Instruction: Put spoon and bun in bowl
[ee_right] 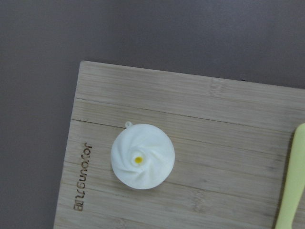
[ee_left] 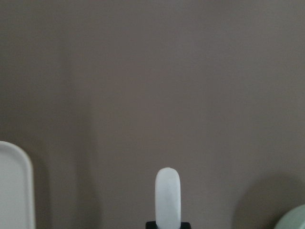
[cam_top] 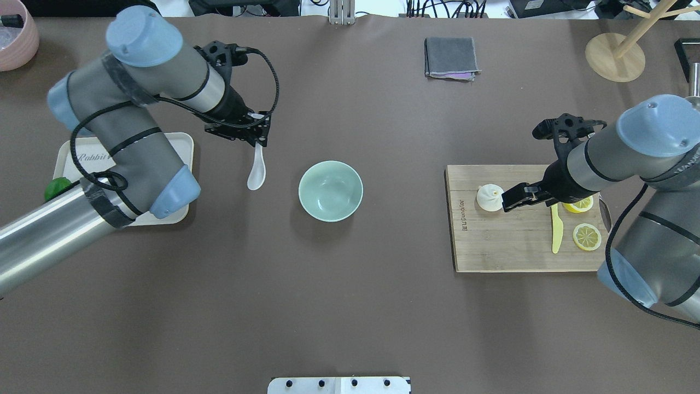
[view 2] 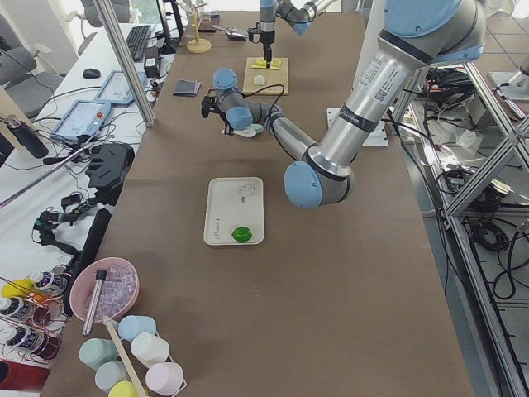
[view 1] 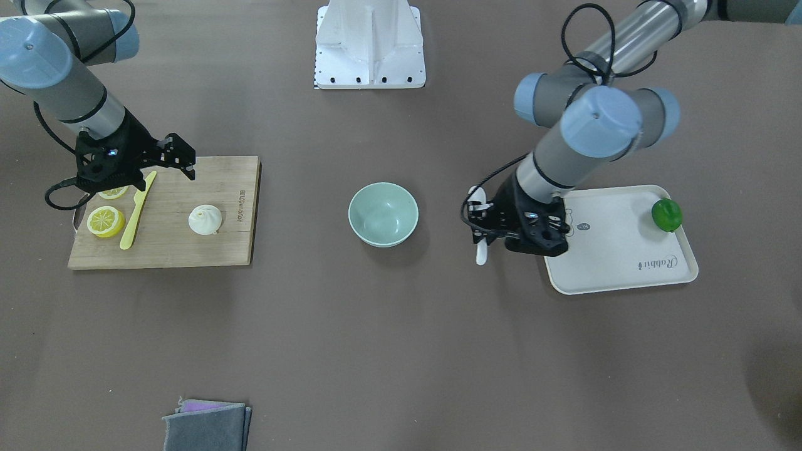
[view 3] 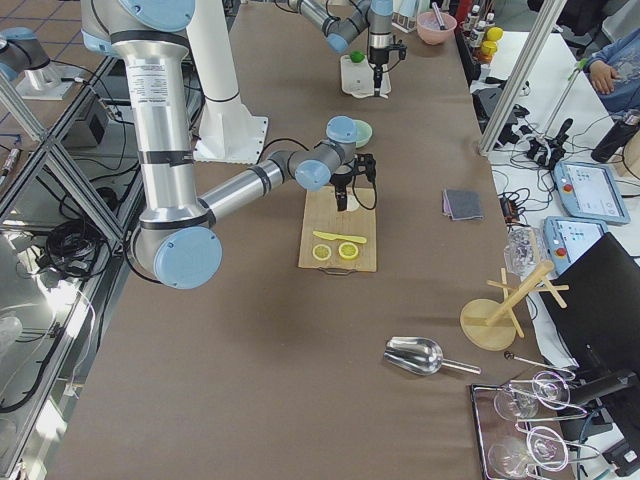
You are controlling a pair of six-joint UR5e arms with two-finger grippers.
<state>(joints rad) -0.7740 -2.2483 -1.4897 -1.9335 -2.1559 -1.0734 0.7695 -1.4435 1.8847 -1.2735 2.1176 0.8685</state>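
The pale green bowl [cam_top: 330,190] stands empty at the table's middle [view 1: 383,213]. My left gripper [cam_top: 259,138] is shut on the handle of the white spoon [cam_top: 256,173], whose scoop hangs down between the tray and the bowl; the spoon also shows in the front view [view 1: 481,252] and in the left wrist view [ee_left: 167,198]. The white pleated bun [cam_top: 489,197] lies on the wooden board [cam_top: 514,246]. My right gripper [cam_top: 509,200] is open and empty, above the board right beside the bun. The right wrist view looks straight down on the bun [ee_right: 142,156].
On the board lie a yellow plastic knife [cam_top: 556,230] and two lemon slices [cam_top: 587,236]. A cream tray [cam_top: 180,143] with a green lime [cam_top: 54,187] is under my left arm. A folded grey cloth [cam_top: 451,57] lies at the far side.
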